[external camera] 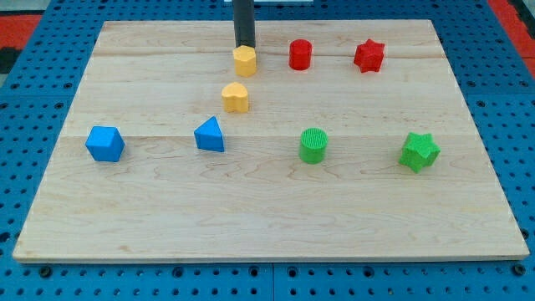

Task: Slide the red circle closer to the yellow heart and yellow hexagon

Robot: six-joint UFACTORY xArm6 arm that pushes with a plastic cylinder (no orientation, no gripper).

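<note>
The red circle (300,54) stands near the view's top, right of centre. The yellow hexagon (244,60) sits to its left, about a block's width of bare wood between them. The yellow heart (236,97) lies just below the hexagon. My tip (244,46) comes down from the view's top edge and ends right at the hexagon's upper side, seeming to touch it. The tip is left of the red circle and apart from it.
A red star (369,56) is right of the red circle. A green circle (313,145) and a green star (419,151) lie lower right. A blue triangle (210,135) and a blue cube-like block (104,143) lie lower left. The wooden board (267,209) rests on a blue pegboard.
</note>
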